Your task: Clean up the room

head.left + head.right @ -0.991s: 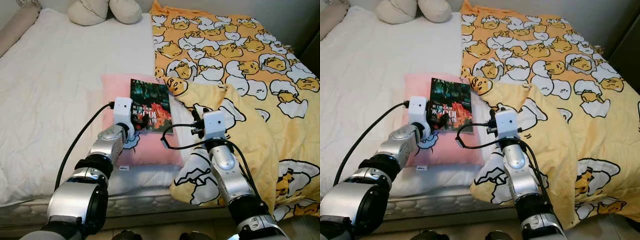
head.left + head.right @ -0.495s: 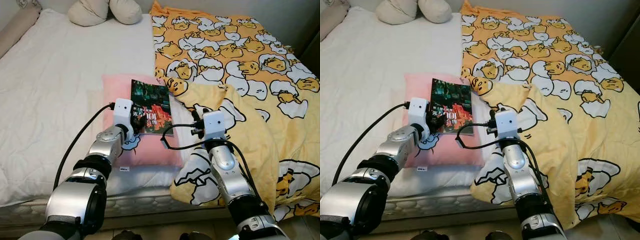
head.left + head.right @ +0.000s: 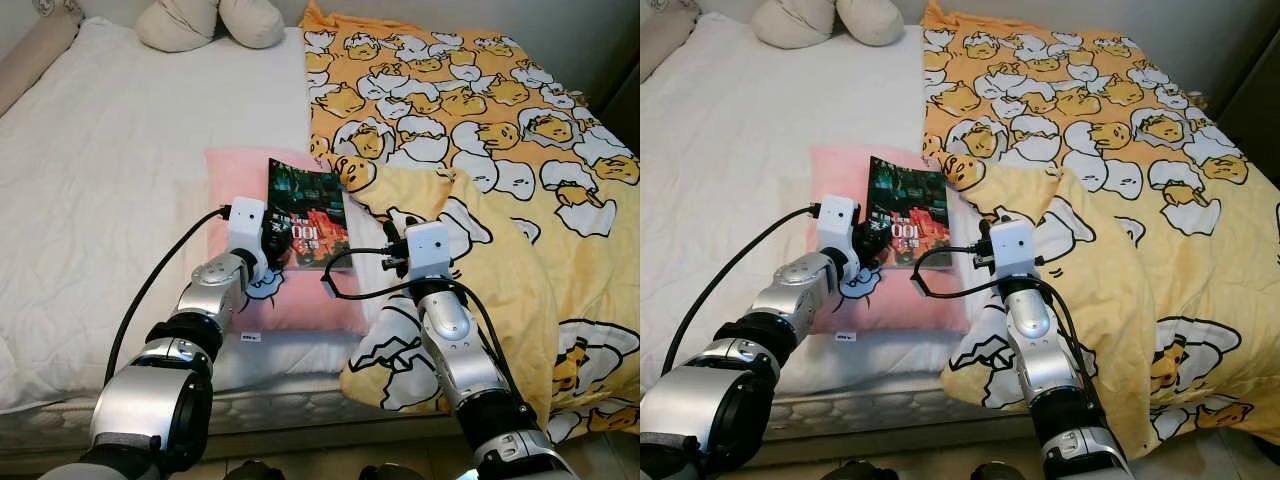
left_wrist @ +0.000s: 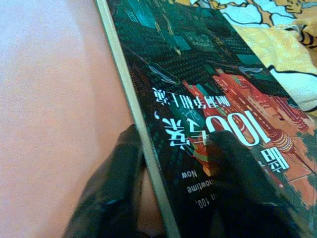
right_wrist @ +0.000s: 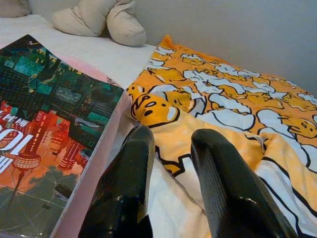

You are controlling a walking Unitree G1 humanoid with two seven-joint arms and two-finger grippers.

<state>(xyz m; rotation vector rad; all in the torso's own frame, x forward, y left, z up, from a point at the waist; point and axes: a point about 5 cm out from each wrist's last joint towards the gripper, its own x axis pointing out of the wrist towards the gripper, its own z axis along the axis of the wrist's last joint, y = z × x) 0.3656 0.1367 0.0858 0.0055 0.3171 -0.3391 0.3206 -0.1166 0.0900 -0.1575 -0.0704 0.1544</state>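
Left gripper (image 4: pixel 168 193) is open around the left edge of a dark paperback book with a green-and-orange city cover (image 3: pixel 308 213); on the left wrist camera I see one black finger (image 4: pixel 111 191) under the spine side against the pillow and the other over the cover beside the "100" lettering. From the head cameras, the book's left edge sits at my left wrist and its left side looks slightly raised, though I cannot tell how far it is off the pillow. It lies on a flat pink pillow (image 3: pixel 235 180), toward that pillow's right half.

Right gripper (image 5: pixel 171 193) hovers just beside the book's right edge, fingers a narrow gap apart with nothing between them; the right wrist camera shows both black fingers above the folded edge of the blanket.

Pink pillow rests on a white quilted mattress (image 3: pixel 110 150), near the front edge of the bed. A yellow blanket printed with cartoon egg characters (image 3: pixel 470 120) covers the right half of the bed, its near corner folded back just right of the book.

Farthest back, two cream-coloured cushions (image 3: pixel 210 22) lie touching at the head of the mattress.
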